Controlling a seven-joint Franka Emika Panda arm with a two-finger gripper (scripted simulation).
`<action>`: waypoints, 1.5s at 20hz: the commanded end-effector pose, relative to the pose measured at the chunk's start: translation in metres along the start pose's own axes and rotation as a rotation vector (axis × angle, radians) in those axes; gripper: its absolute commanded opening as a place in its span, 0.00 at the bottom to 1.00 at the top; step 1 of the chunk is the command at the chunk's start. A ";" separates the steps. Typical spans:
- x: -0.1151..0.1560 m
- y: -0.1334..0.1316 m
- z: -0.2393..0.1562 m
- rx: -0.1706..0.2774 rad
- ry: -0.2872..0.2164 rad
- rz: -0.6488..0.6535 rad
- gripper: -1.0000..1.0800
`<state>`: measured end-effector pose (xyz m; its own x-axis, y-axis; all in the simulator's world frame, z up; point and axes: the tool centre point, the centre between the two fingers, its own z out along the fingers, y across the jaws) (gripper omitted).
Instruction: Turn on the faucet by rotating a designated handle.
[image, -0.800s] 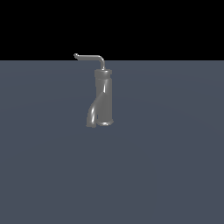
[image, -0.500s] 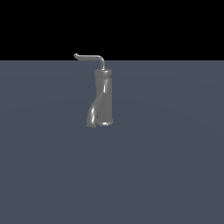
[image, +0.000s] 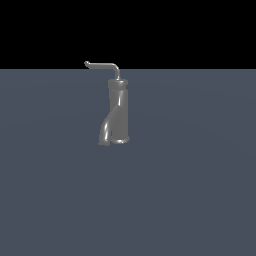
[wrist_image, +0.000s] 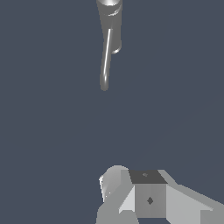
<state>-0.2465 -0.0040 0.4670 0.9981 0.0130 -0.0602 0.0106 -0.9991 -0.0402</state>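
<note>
Just one faucet (image: 116, 112), one handle (image: 102, 65).

Both renders are dim, flat and sharp, with no blur or edge distortion. The slate-blue desk (image: 190, 190) is evenly lit and carries no clear cast shadows. Soft highlights gleam on the glossy faucet (image: 118, 112) and streak its handle (wrist_image: 106, 57); the exterior view's background is pure black.
</note>
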 end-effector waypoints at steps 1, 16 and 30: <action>0.002 0.000 0.000 0.002 0.000 0.009 0.00; 0.057 -0.008 -0.007 0.053 -0.006 0.231 0.00; 0.142 -0.021 0.001 0.094 -0.028 0.577 0.00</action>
<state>-0.1147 0.0170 0.4605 0.8593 -0.4972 -0.1201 -0.5078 -0.8575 -0.0834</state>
